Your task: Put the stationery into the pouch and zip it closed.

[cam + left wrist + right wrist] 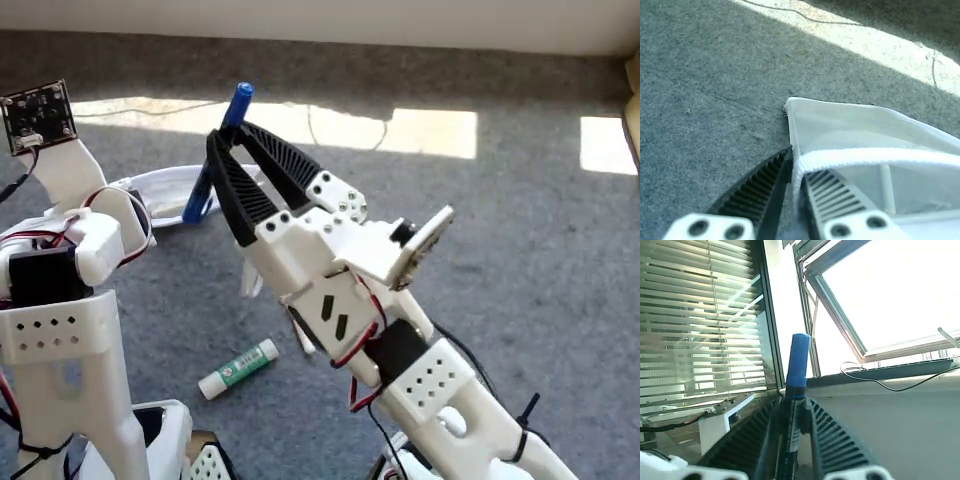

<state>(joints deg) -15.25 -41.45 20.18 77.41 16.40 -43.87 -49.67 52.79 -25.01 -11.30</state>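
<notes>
A blue pen stands tilted in the high view, cap up, with my right gripper shut on its barrel well above the carpet. In the right wrist view the pen rises between the black fingers of that gripper. The white mesh pouch lies on the carpet behind the pen's lower end. My left gripper is shut on the pouch's white zipper edge near one corner, holding it up. A green-and-white glue stick lies on the carpet between the two arms.
Grey carpet covers the floor, with bright sunlit patches at the back. A thin cable runs across the sunlit strip. The left arm's body stands at the near left and the right arm comes in from the near right.
</notes>
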